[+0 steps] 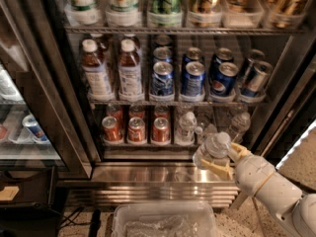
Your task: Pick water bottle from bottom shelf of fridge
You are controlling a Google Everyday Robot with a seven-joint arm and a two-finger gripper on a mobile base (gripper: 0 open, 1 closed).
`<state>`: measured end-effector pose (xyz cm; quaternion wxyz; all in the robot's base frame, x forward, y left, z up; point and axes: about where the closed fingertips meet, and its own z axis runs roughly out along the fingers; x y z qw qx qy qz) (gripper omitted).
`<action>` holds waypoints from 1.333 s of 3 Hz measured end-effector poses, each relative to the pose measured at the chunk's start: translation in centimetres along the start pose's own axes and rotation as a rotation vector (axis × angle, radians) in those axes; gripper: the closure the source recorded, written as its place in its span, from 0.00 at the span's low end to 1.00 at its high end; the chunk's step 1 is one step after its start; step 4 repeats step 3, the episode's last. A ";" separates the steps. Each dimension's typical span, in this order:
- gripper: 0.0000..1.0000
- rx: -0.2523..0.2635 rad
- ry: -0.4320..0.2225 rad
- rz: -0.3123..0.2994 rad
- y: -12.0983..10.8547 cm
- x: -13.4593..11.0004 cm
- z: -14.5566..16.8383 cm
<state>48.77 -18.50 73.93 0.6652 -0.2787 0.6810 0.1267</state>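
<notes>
My gripper (226, 158) is at the lower right, in front of the fridge (291, 68). Its tan fingers (217, 168) are shut on a small clear ribbed water bottle (210, 152) with a white cap. The bottle is tilted and held just in front of the bottom shelf (143, 145), over the steel base grille (148, 194). Two more clear bottles (186, 126) stand on the bottom shelf behind it. My white arm runs off to the lower right.
Six orange-red cans (137, 130) stand at the left of the bottom shelf. Blue cans (192, 78) and brown-drink bottles (94, 70) fill the rack above. The shut glass door (44, 98) stands at the left. A clear plastic bin (163, 221) sits on the floor below.
</notes>
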 end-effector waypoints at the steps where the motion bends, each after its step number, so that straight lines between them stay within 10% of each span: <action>1: 1.00 -0.007 0.002 0.002 0.2 0.2 0.0; 4: 1.00 -0.042 0.030 0.035 1.8 1.3 -0.4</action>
